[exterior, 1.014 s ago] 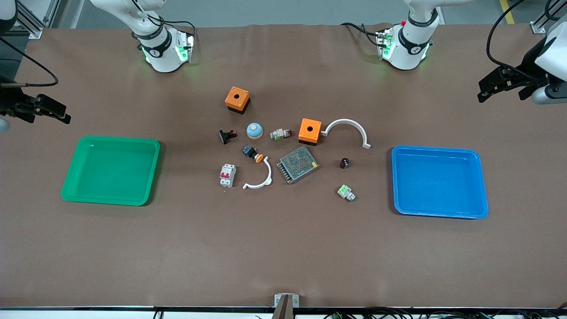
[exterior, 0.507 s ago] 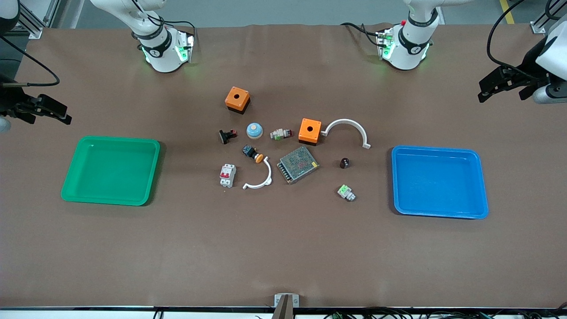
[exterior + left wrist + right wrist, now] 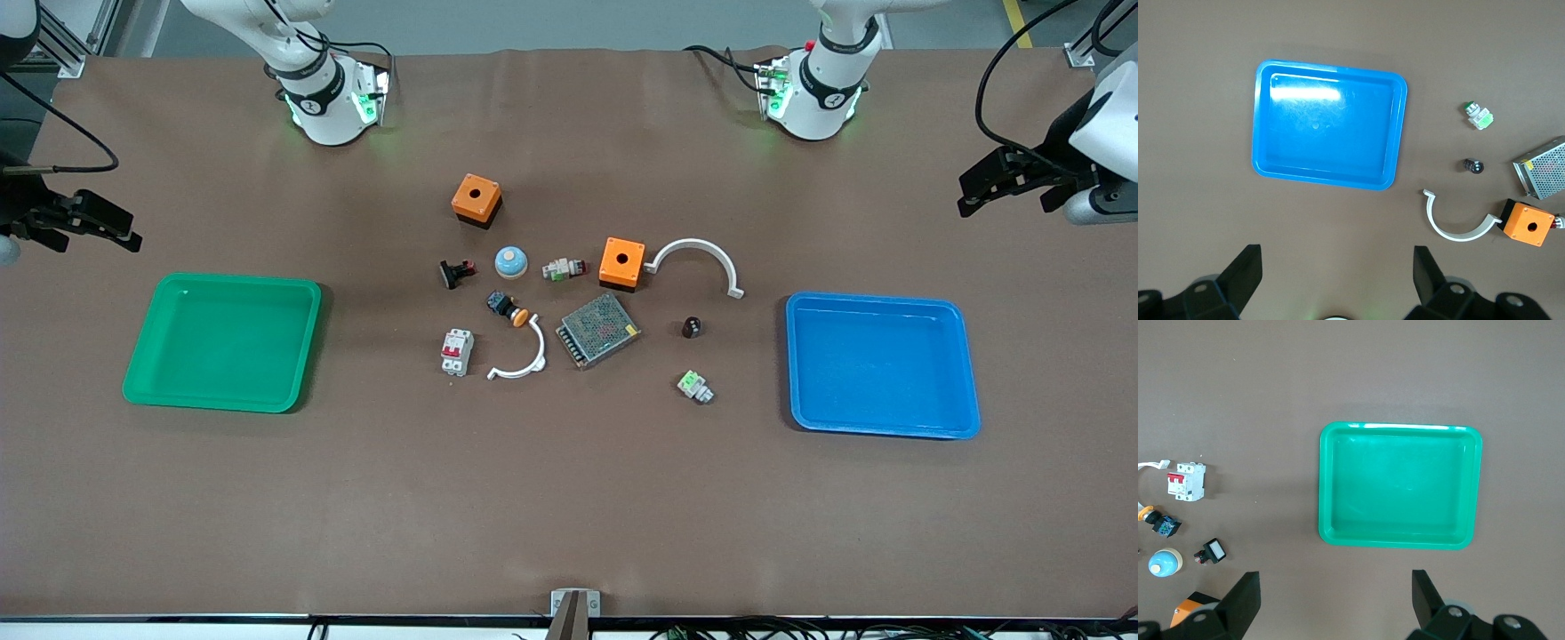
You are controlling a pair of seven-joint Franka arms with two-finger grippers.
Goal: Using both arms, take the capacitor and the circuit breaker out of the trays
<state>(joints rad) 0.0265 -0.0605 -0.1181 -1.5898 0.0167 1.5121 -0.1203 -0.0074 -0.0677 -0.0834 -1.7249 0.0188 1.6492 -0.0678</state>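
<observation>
Since a second ago only the arms have shifted slightly: the left gripper (image 3: pixel 978 191) has drifted a touch at the left arm's end of the table, and the right gripper (image 3: pixel 111 227) has eased toward the table edge at the right arm's end; no part on the table has moved. Both grippers hang in the air with fingers spread wide and empty, the left one near the blue tray (image 3: pixel 965 373), the right one near the green tray (image 3: pixel 142 373). Both trays hold nothing. Circuit breaker (image 3: pixel 457 352) lies flat on the table among the loose parts, between the green tray and a white curved clip (image 3: pixel 524 360), face with red levers up. Capacitor (image 3: pixel 692 326) sits on the table between a metal mesh box (image 3: pixel 598 330) and the blue tray, with a small white-and-green connector (image 3: pixel 694 387) nearer the camera. Judgement: both parts still sit outside the trays, so all of the task looks left. Handling: the breaker looks rigid, light plastic with flat sides; best taken across its two long sides, clear of the levers. The capacitor looks very small, hard and round, likely to roll or slip; pinch across its body, centred, closing gently.
</observation>
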